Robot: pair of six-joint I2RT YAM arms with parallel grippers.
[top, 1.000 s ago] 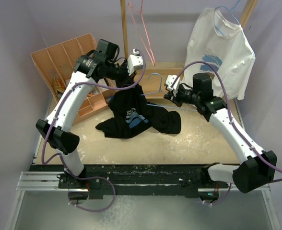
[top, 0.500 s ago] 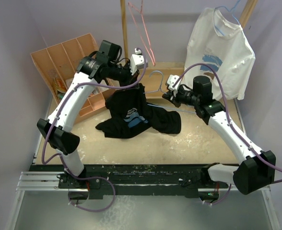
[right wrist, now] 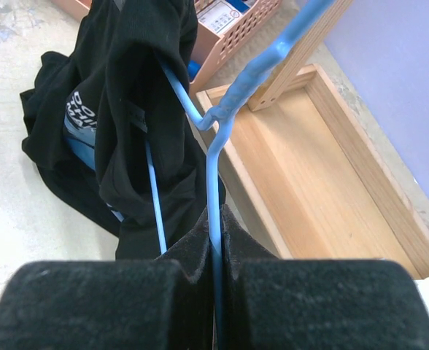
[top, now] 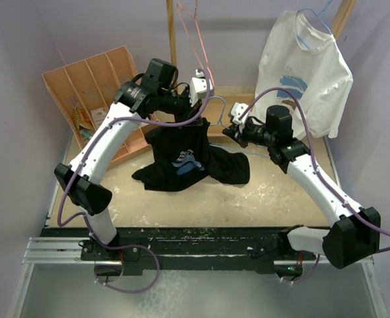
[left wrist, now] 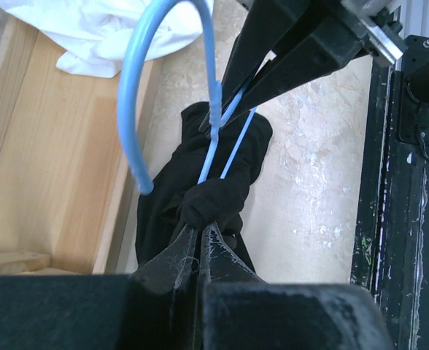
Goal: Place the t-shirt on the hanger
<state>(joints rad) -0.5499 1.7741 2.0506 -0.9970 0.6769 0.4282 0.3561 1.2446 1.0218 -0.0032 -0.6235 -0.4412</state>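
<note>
On speckled tabletop [top: 278, 192], t-shirt [top: 182, 156], lilac walls [top: 22, 46]

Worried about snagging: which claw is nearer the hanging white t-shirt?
Right. The right claw, gripping the hanger, is left of the white t-shirt; the left claw, pinching the black t-shirt, is farther left.

left gripper [left wrist: 200, 227] clamped | right gripper [right wrist: 214, 219] clamped (both reaching inward)

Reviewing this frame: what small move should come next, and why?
Probably the left gripper, shut on the t-shirt, should pull it further over the hanger, which the right gripper clamps: the hanger is only partly inside, and much cloth lies on the table.
</note>
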